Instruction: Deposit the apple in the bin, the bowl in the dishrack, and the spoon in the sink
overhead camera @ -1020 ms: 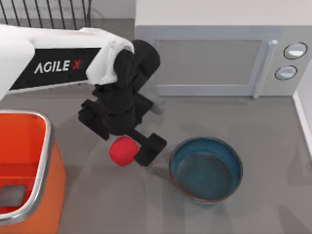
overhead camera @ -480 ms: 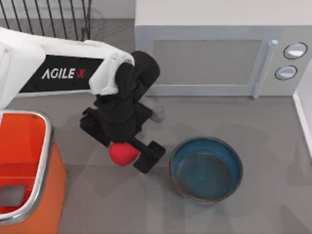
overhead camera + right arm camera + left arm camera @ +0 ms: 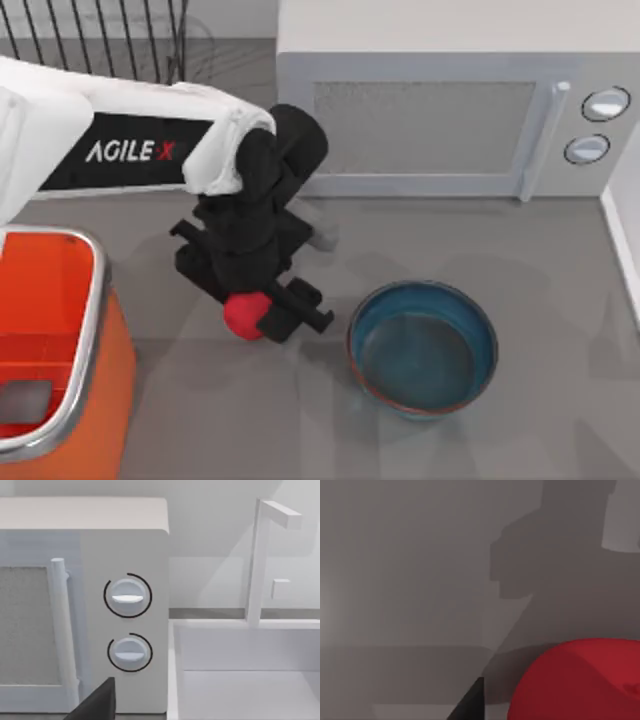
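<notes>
Our left gripper [image 3: 262, 312] is clamped on the small bright-red apple [image 3: 243, 314], between the orange silver-rimmed bin [image 3: 80, 300] and the teal-blue bowl [image 3: 423, 346]. We advise lifting clear of the rim, then releasing over the bin's interior.

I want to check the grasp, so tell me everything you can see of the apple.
The apple is a small, plain bright-red ball, slightly lumpy, with a smooth matte look. In the top view it sits between the fingers of the left gripper, whose black body covers its upper part, so the red shows just below. It lies over the grey table, between the bin at the left and the bowl at the right, touching neither. The left wrist view shows its rounded red surface up close. Whether it rests on the table cannot be told.
</notes>
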